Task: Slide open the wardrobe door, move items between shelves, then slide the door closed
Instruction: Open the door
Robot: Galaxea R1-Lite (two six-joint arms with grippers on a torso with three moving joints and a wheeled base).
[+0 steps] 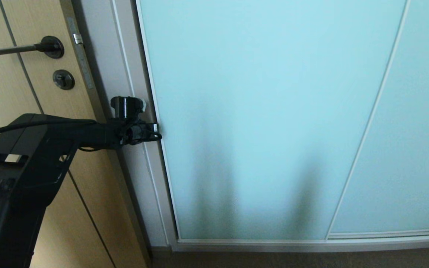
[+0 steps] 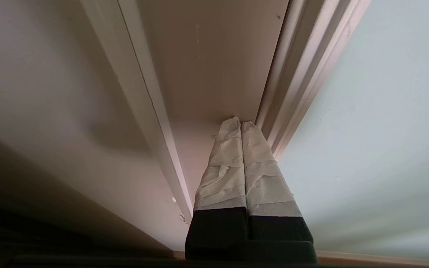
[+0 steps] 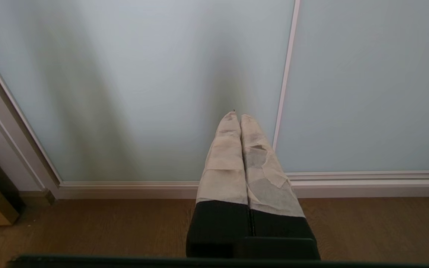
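Frosted sliding wardrobe door point(image 1: 266, 111) closed, left hand point(image 2: 241, 124) pressed together at its frame, right hand point(image 3: 238, 118) likewise, wrist-view only.

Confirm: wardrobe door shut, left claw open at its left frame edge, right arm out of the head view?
Not quite. The left claw is shut, its taped fingers pressed together in the left wrist view. The sliding wardrobe door is closed, and only the left arm shows in the head view.

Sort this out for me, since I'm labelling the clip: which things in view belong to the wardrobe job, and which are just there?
Belong to the job:
- sliding wardrobe door, frosted pale-blue glass, shut
- left gripper, shut, fingertips at the door's left frame edge
- right gripper, shut, away from the glass

Just there:
- tan wood door
- black lever handle
- second glass panel
- wood floor
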